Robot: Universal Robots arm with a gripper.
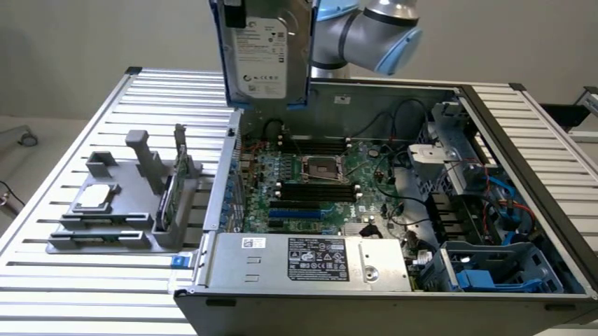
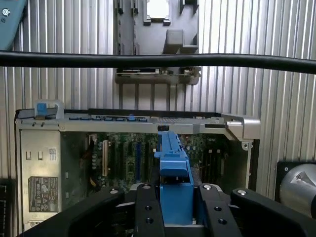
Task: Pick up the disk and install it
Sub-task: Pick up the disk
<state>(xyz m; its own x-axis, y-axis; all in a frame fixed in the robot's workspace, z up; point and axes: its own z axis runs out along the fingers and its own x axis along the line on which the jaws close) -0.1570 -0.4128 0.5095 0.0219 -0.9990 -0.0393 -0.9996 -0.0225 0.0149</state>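
Disk hangs upright above the rear corner of the open computer case, on the exterior view's left, and we see the arm bent behind it. From the wrist, we see the gripper pinching the disk's blue edge between its black fingers, above the motherboard. The exterior view adds the pale label.

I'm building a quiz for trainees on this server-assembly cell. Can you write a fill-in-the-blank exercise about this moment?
1. The gripper is shut on the ____ plastic frame of the disk.
2. The disk hangs upright ____ the open computer case.
3. The grey fixture stands on the exterior view's ____ of the case.
Missing words: blue; above; left.
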